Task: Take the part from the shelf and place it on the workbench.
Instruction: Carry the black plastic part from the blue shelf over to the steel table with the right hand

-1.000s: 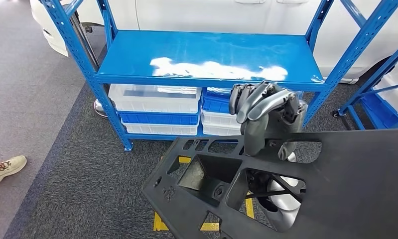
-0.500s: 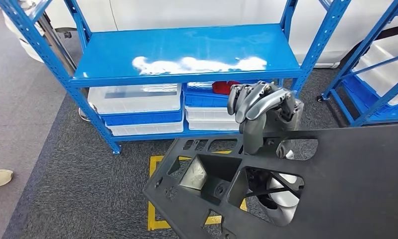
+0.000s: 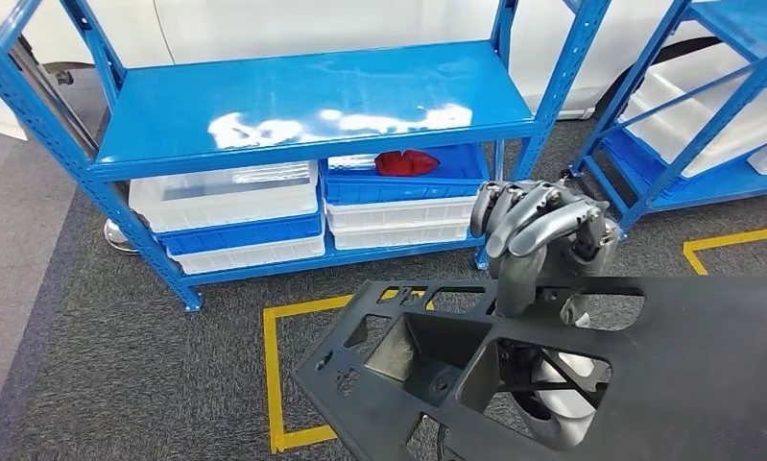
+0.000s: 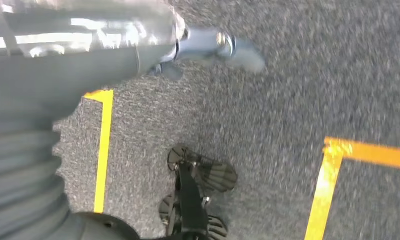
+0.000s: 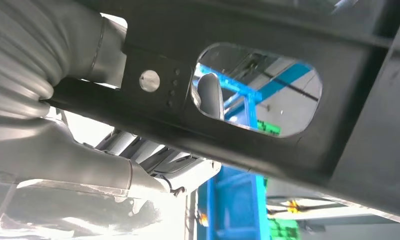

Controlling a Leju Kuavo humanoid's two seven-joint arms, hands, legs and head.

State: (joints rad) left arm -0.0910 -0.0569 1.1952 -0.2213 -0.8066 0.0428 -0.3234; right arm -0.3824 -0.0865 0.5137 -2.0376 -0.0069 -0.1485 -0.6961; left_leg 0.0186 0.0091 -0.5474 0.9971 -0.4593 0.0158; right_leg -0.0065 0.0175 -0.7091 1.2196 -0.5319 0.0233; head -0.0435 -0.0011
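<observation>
Right hand [image 3: 542,240] is wrapped over the far edge of the part [image 3: 667,375], fingers [image 3: 514,216] curled down across the top face, thumb coming up through a cut-out. Firm grip, part is carried clear of the floor.

Part is a big flat black panel with several cut-outs and a recessed pocket. It lies roughly level in the head view, filling the lower right from about 6 to 3 o'clock. Long axis runs left-right across the robot's front; the narrower end with the small holes points toward 8 o'clock, the wide plain end runs off the frame at 3 o'clock. From the right wrist view the part [image 5: 268,75] is seen from underneath, an oval cut-out with one finger [image 5: 210,95] showing through it.

Left hand [image 4: 208,45]: left wrist view is blurred, grey fingers stretched out above the carpet with nothing seen in them, but I cannot tell whether they are spread or together.

Blue shelf rack [image 3: 293,96] at 11–12 o'clock, well apart from the part. Top shelf bare. Below it, white bins [image 3: 230,197] stacked with blue ones, one blue bin holding a red item [image 3: 405,161]. Second blue rack [image 3: 706,115] at 2 o'clock. Yellow tape square [image 3: 274,375] on grey carpet [image 3: 120,365] under the part's left end, another yellow corner [image 3: 734,240] at 3 o'clock.
</observation>
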